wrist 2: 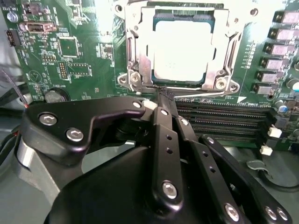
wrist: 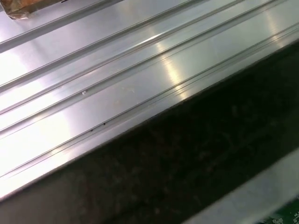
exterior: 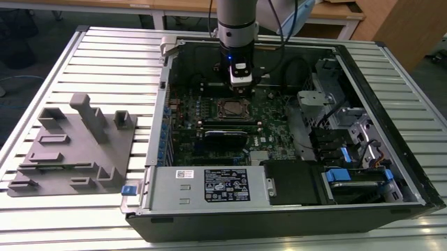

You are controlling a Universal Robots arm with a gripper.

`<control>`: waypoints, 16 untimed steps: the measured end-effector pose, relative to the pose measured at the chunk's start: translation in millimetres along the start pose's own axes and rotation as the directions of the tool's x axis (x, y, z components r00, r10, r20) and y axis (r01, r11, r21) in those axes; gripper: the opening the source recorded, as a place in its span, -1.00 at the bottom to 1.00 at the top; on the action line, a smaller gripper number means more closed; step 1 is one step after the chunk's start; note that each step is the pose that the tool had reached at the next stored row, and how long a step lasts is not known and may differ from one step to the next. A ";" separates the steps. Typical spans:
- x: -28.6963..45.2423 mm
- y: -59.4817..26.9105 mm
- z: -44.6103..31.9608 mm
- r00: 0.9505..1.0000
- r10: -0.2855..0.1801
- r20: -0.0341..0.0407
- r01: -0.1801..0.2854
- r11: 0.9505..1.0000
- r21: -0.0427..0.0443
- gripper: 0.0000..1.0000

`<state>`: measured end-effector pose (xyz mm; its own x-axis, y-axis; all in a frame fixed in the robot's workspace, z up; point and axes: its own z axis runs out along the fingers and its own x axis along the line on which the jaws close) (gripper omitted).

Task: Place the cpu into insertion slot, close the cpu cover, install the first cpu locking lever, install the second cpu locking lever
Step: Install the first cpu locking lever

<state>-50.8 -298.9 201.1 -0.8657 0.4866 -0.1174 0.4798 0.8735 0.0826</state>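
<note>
Looks down on green circuit board [wrist 2: 84, 56]. Finds the cpu [wrist 2: 184, 51], pale grey top up, lying flat inside the insertion slot [wrist 2: 187, 11]. Finds the cpu cover [wrist 2: 227, 46] down over it, silvery frame bordering the chip. Puts the black gripper [wrist 2: 163, 94], its 2 fingers drawn together at the tips, at the cover's edge facing the long black memory slots [wrist 2: 224, 123], touching or just beside a thin metal lever [wrist 2: 196, 92].

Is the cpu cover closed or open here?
Closed: in the second wrist view the cpu cover lies flat around the cpu, its frame edges overlapping the chip's sides.
</note>
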 end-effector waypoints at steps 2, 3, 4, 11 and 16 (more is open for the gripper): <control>-0.1 0.0 0.3 1.000 0.000 0.001 0.000 1.000 0.003 -0.79; -0.1 0.0 0.3 1.000 0.000 0.001 0.000 1.000 0.003 -0.79; -0.2 0.1 0.5 1.000 0.001 0.002 -0.001 1.000 0.003 -0.79; 0.1 2.2 0.8 1.000 0.005 0.002 -0.005 1.000 0.004 -0.79; 1.3 4.5 0.8 1.000 0.008 0.002 -0.008 1.000 0.004 -0.79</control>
<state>-49.7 -294.3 200.5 -0.8615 0.4936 -0.1189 0.4873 0.8696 0.0796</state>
